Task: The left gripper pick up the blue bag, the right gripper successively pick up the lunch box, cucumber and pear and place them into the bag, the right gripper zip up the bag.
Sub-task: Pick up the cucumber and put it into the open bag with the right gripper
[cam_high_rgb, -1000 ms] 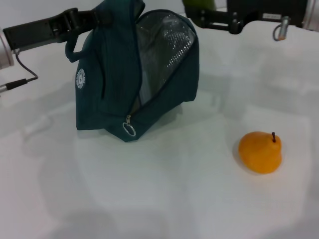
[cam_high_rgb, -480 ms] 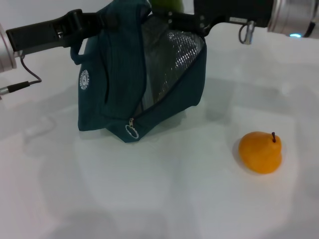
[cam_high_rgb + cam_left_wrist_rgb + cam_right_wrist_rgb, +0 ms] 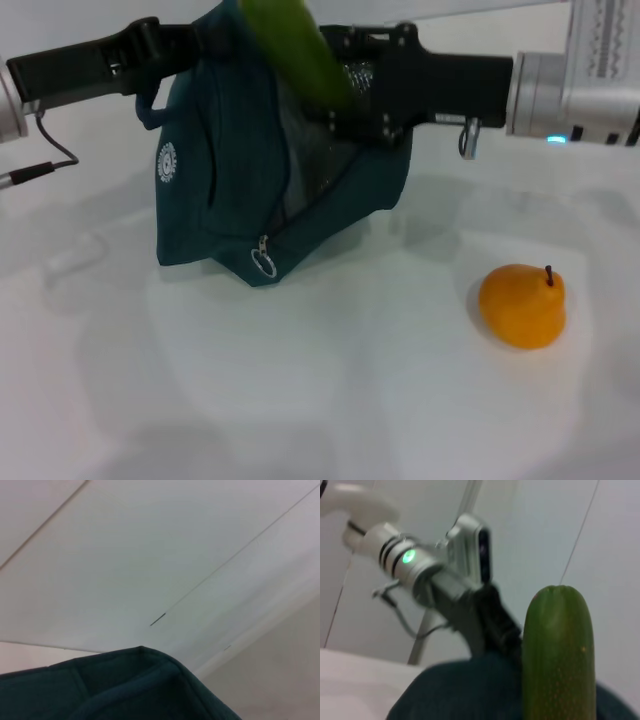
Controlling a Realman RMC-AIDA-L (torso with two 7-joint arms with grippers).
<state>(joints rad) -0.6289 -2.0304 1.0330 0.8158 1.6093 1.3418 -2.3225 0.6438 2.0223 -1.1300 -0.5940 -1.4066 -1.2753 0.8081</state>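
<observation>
The blue bag (image 3: 225, 190) stands on the table with its zipper open and the silver lining showing. My left gripper (image 3: 185, 40) is shut on the bag's top edge and holds it up. My right gripper (image 3: 342, 88) is shut on the green cucumber (image 3: 293, 48), which tilts over the bag's opening. In the right wrist view the cucumber (image 3: 559, 655) stands close above the dark bag (image 3: 465, 690). The orange-yellow pear (image 3: 522, 304) lies on the table to the right of the bag. The lunch box is out of view. The left wrist view shows the bag's fabric (image 3: 130, 685) only along the bottom.
The white table (image 3: 300, 390) spreads out in front of the bag. The zipper's ring pull (image 3: 263, 263) hangs at the bag's lower front. A cable (image 3: 40, 160) trails from my left arm at the far left.
My right gripper has come left and down with the cucumber, from beyond the bag to over its opening. The bag, the left gripper and the pear stay where they were.
</observation>
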